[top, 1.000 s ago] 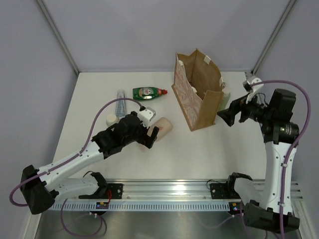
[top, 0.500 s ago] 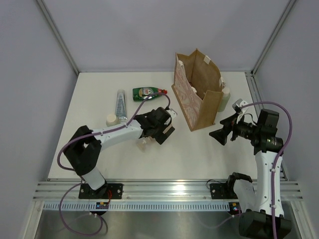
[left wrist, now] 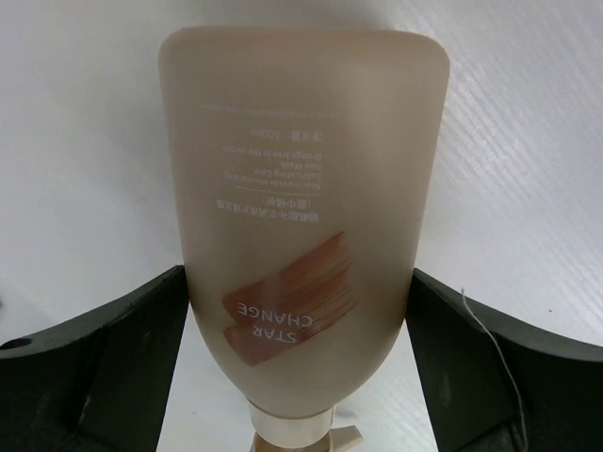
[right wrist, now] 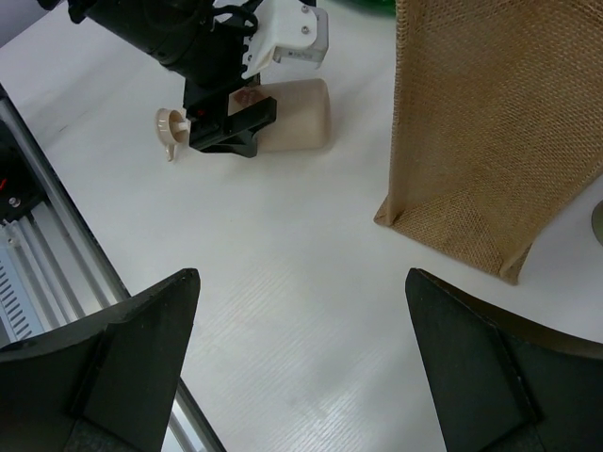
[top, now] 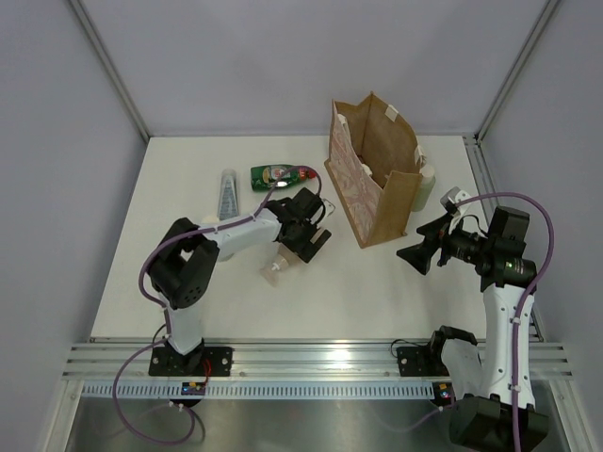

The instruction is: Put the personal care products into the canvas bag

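The beige pump bottle (left wrist: 301,141) with a reddish label lies on its side on the white table, its pump head (top: 273,273) toward the near edge. My left gripper (top: 306,233) is open and straddles the bottle's body, one finger close against each side; it also shows in the right wrist view (right wrist: 231,122). The canvas bag (top: 377,184) stands upright at the back right, top open. My right gripper (top: 412,256) is open and empty, hovering right of the bag's near corner (right wrist: 452,235). The green bottle (top: 281,174) and the silvery tube (top: 228,193) lie left of the bag.
A cream bottle (top: 426,179) stands behind the bag's right side. A small white-capped item (top: 367,172) shows inside the bag. Another cream item (top: 211,224) peeks out beside my left arm. The metal rail (top: 301,363) runs along the near edge.
My left gripper has come down around the pump bottle's body. My right gripper dropped lower and closer in.
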{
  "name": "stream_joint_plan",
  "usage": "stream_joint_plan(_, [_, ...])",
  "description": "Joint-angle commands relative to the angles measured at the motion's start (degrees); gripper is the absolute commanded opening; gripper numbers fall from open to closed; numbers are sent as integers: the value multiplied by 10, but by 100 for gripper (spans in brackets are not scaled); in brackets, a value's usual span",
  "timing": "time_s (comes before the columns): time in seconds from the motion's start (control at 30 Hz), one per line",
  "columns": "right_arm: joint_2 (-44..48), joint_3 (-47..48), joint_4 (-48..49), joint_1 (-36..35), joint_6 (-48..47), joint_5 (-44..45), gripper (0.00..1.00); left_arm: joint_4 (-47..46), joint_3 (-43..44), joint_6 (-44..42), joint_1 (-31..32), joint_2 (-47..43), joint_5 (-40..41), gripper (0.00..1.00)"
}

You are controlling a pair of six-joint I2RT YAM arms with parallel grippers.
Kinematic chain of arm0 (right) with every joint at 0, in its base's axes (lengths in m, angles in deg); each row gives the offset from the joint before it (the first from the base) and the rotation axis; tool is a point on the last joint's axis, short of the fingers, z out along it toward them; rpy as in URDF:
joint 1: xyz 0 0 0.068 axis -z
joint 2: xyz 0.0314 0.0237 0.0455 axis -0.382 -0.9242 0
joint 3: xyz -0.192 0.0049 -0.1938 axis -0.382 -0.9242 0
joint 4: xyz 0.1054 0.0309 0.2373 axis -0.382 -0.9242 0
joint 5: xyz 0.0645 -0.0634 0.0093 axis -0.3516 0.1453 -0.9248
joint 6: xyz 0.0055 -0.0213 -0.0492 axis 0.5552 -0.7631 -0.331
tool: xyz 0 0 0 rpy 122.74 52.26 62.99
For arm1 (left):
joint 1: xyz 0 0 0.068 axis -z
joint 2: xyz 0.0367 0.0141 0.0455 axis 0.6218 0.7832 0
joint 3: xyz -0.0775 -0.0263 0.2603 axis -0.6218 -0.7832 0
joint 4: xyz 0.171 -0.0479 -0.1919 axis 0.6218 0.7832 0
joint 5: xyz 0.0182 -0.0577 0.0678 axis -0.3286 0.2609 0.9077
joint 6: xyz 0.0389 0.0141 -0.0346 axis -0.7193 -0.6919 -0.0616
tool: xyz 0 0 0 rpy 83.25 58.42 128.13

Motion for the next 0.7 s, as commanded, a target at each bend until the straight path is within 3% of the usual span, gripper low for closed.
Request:
stream_joint_plan(0.0, [3,20,-7,6,-17,-26,99,-11,13,4,-27,20,-111,88])
stream_joint_plan(0.13, [1,20,-13,8,-23,-37,100,-11,6,27,-28,32,-117,89])
stream_joint_plan(0.2, [-1,22,-21,8,-29,-43,99,-13,4,31,-28,39,-111,99])
stream_joint_plan(0.53, [-15,23,-32,8,-41,-55,100,-18,-3,72,-27,56,-54,99])
stream_joint_plan(0.63, [-17,25,-37,8,-45,-54,100,-27,-10,93,-27,46,-57,91])
stream_joint_plan(0.67, [-17,26,-50,8,-59,-57,99,-26,-9,95,-27,37,-61,80])
